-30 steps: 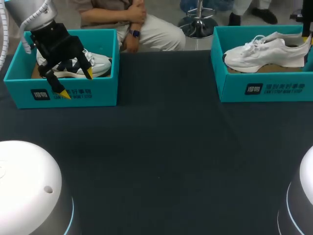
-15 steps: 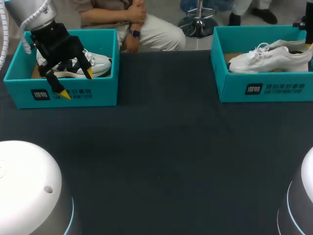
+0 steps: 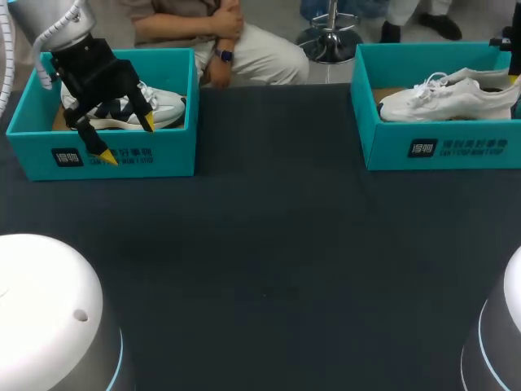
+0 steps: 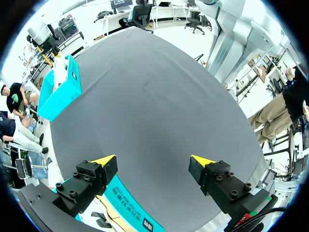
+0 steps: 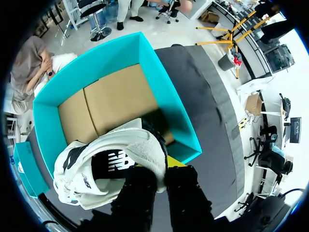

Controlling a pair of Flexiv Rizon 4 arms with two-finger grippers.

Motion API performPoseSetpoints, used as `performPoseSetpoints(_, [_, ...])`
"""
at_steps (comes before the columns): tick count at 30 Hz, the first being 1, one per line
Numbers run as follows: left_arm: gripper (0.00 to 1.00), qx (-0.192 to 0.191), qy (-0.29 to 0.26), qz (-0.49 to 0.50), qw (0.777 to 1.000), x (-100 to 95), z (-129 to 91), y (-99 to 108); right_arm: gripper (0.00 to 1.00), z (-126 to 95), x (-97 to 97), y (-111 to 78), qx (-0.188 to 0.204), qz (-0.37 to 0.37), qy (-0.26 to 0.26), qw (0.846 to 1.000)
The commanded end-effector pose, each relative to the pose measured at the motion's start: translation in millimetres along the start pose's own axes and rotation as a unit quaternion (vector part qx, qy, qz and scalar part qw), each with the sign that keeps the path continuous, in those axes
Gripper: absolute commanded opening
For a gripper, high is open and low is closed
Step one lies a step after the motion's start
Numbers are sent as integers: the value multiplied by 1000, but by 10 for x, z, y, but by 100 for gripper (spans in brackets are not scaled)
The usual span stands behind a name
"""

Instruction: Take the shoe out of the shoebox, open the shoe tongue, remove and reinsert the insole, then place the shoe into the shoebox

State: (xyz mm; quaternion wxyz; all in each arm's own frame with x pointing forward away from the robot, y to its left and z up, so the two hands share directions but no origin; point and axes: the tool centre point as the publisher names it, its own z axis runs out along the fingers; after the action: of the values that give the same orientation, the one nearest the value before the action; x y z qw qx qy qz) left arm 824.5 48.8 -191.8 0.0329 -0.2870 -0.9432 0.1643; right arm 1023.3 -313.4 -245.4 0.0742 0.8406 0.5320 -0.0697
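Yellow-tipped fingers of the right gripper (image 5: 161, 169) pinch the padded heel collar of the white shoe (image 3: 448, 94). The tips are mostly hidden, and the shoe sits low inside the teal cardboard shoebox (image 3: 391, 138). The left gripper (image 4: 153, 162) is spread wide over the front wall of the second shoebox (image 3: 171, 151), with the dark cloth table (image 3: 269, 261) beyond.

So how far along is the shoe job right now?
The tongue and insole work looks finished. In hand: the right pincer grips the white shoe by its heel, at the shoebox. Left: only setting the shoe back. The left pincer hangs open.
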Motion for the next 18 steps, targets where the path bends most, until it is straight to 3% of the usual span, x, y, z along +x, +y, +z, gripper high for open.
performPoseSetpoints(1, [100, -1, 1, 0, 1000, -5, -1, 3, 0, 97, 58, 47, 9, -2, 1, 1000])
performPoseSetpoints(18, [100, -1, 1, 0, 1000, -5, -1, 3, 0, 514, 163, -7, 51, 8, 17, 999])
